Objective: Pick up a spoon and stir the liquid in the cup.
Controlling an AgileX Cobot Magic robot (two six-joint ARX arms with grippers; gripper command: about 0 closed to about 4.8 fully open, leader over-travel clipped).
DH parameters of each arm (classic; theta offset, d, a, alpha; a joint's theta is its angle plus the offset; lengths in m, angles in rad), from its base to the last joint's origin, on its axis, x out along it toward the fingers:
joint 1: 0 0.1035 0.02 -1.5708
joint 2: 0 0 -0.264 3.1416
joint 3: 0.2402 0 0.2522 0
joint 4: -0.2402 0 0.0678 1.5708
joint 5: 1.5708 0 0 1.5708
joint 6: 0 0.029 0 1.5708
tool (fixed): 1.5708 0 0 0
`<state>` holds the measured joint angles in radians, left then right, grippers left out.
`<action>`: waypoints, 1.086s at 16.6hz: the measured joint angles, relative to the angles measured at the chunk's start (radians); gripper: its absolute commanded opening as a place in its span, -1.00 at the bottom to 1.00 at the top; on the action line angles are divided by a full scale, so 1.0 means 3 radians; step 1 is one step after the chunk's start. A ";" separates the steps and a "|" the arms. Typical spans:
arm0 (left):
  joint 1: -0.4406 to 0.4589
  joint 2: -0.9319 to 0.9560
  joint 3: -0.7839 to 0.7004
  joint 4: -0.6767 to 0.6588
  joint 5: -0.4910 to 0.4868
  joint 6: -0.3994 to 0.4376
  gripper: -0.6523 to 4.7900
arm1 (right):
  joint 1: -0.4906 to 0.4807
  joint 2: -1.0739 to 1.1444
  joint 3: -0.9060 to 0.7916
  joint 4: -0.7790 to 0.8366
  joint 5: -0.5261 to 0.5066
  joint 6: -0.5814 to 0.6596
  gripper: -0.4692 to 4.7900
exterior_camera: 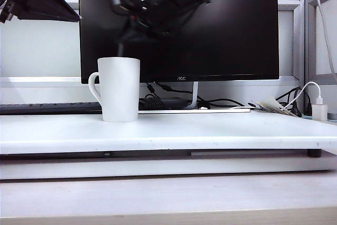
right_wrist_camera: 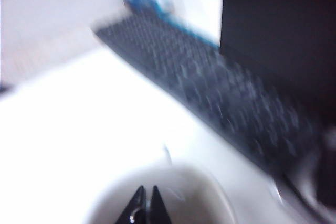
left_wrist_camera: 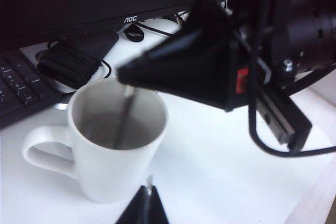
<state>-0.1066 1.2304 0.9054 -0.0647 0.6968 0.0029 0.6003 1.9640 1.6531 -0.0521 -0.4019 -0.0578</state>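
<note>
A tall plain white ceramic mug point(exterior_camera: 120, 89) stands upright on the white counter point(exterior_camera: 210, 130), loop handle leftward, a thin dark metal spoon handle point(left_wrist_camera: 123, 116) slanting into its grey liquid point(left_wrist_camera: 100, 129).

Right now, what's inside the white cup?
In the cup: dark liquid and the thin spoon handle, held from above by the shut right gripper. The spoon's bowl is hidden under the liquid.

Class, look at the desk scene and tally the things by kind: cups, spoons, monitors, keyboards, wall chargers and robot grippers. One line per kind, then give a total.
Cups: 1, the white cup
Spoons: 1, the spoon standing in the cup
Monitors: 1, the monitor
Keyboards: 1, the keyboard
Wall chargers: 1, the white charger
Grippers: 2, the right gripper shut on the spoon, the left gripper beside the cup
Total: 7
</note>
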 measured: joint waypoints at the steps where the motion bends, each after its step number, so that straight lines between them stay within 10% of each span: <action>1: 0.0000 0.0000 0.0000 0.0003 0.0000 -0.0001 -0.78 | -0.0032 -0.0037 0.0000 -0.0145 0.0239 -0.0048 -0.85; 18: 0.0000 0.0000 0.0000 0.0000 0.0001 0.0000 -0.78 | 0.0050 -0.0028 0.0000 0.0093 0.0561 -0.0239 -0.85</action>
<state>-0.1066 1.2304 0.9054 -0.0647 0.6971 0.0029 0.6151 1.9556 1.6531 -0.0242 -0.2337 -0.1295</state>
